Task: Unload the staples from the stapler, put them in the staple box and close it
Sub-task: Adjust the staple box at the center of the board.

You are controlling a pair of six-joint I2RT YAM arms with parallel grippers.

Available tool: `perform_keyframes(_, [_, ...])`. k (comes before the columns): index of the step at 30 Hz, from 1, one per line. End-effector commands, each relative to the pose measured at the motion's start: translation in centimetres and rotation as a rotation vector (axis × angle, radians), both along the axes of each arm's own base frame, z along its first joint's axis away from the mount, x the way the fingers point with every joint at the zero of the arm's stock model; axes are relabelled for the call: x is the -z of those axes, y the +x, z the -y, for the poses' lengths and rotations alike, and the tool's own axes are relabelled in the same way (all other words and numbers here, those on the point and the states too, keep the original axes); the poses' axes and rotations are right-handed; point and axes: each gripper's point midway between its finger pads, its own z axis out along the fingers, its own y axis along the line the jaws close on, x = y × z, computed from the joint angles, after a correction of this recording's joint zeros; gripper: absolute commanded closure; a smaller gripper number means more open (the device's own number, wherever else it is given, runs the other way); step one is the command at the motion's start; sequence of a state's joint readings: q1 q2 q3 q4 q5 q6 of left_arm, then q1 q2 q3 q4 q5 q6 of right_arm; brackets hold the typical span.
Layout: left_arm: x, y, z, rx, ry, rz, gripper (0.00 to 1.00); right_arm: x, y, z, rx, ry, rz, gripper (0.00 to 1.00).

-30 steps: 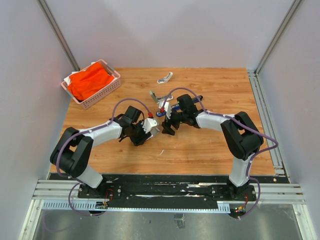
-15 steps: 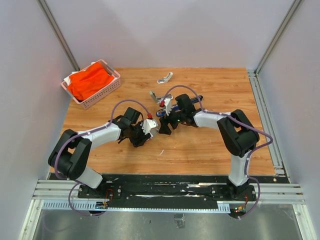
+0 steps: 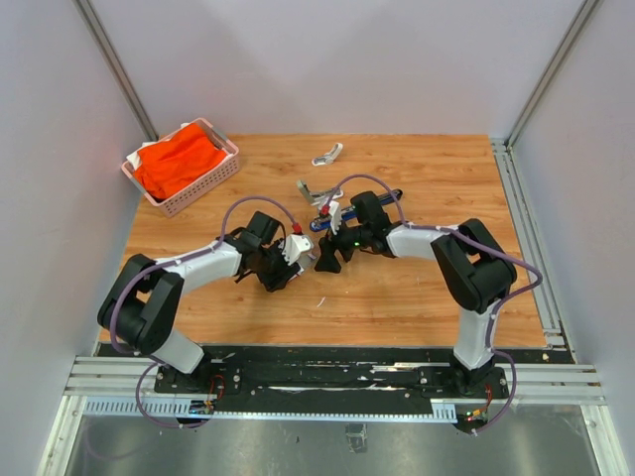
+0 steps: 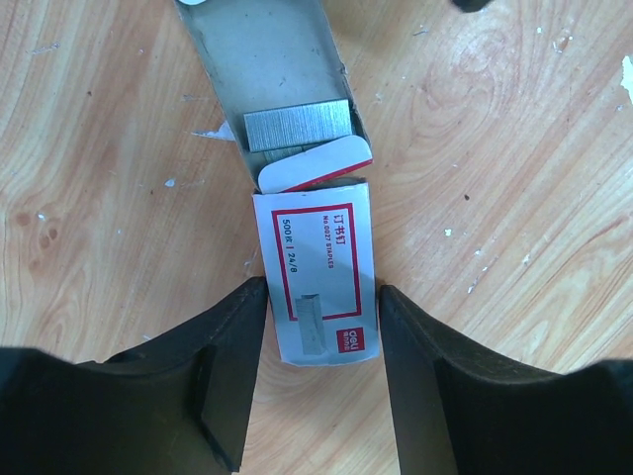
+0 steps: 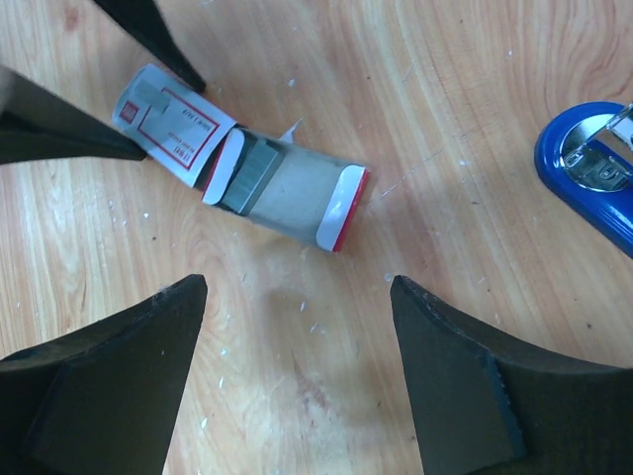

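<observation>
From above, my left gripper (image 3: pixel 301 252) and right gripper (image 3: pixel 327 260) sit nearly nose to nose mid-table. Left wrist: the fingers pinch the white box (image 4: pixel 318 277), its long axis pointing away, with the staples (image 4: pixel 299 129) a silver-grey block in the pulled-out tray (image 4: pixel 267 59) just ahead. Right wrist: the fingers are spread wide and empty above that tray, so I judge this arm better placed for the staples.

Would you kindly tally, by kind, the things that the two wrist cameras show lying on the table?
staple box, tray slid out of its sleeve: 1
block of staples in that tray: 1
blue stapler, partly in view: 1
Total: 3
</observation>
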State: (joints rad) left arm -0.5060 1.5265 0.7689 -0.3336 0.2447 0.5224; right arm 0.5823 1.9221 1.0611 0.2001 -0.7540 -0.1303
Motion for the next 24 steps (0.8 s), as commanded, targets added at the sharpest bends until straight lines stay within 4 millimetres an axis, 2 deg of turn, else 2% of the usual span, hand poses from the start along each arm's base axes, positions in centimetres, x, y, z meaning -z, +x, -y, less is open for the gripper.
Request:
perform_keyframes(1, [1.9, -1.5, -0.9, -0.019, 0.056, -0.089, 0.46, -3.7, -0.2, -0.1, -0.125, 0.067, 0.243, 0.22])
perform_keyframes(6, [1.8, -0.7, -0.6, -0.032, 0.057, -0.09, 0.46, -5.9, 0.3, 1.4, -0.186, 0.022, 0.454, 0.21])
perform_keyframes(10, [1.6, 0.4, -0.1, -0.054, 0.062, -0.086, 0.46, -7.4, 1.3, 3.5, -0.127, 0.02, 0.478, 0.21])
perform_keyframes(16, [2.1, 0.4, 0.6, -0.033, 0.104, -0.12, 0.47, -9.8, 2.9, 6.8, -0.033, 0.032, 0.512, 0.2])
perform_keyframes(24, [2.6, 1.0, 1.8, -0.001, 0.149, -0.122, 0.48, -11.3, 3.5, 9.0, 0.032, 0.048, 0.521, 0.2])
